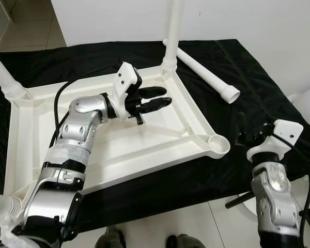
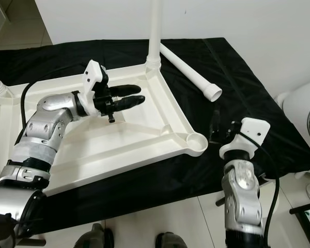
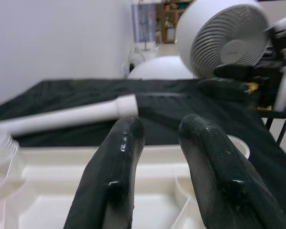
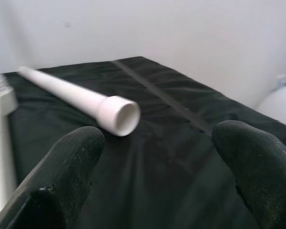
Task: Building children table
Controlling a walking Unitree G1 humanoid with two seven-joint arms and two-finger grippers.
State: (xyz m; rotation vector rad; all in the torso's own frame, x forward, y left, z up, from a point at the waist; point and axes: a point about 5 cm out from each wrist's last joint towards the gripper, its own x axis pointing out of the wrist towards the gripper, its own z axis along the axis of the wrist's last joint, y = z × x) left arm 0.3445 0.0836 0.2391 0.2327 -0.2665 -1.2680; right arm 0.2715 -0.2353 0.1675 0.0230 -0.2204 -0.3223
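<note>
white plastic everywhere on a black cloth (image 1: pixel 93 57): the upturned table top (image 1: pixel 119 150) lies like a shallow tray, with legs already standing in its far corner and at the left, and one socket (image 1: pixel 219 145) at the near right corner bare. the last leg (image 1: pixel 204 71) lies loose on the cloth beyond that corner, well apart from it, its long axis running from far left to near right, its flared open end pointing toward the right side.

the right gripper (image 4: pixel 162 157) hovers low over the cloth just right of the bare socket, fingers spread wide, holding nothing. in its wrist view the open mouth of the leg faces almost straight at it, between the two fingers but still a way off. so the leg lies ahead and to the left of this gripper, nearly end-on.

the left gripper (image 1: pixel 156 98) hangs over the tray's far part, fingers nearly together with a narrow gap, empty.

to my eye the right arm is the nearer one, and it would need to reach farther and turn across the leg's axis to clasp the shaft rather than poke its end.

a white fan (image 2: pixel 305 108) stands off to the right.
</note>
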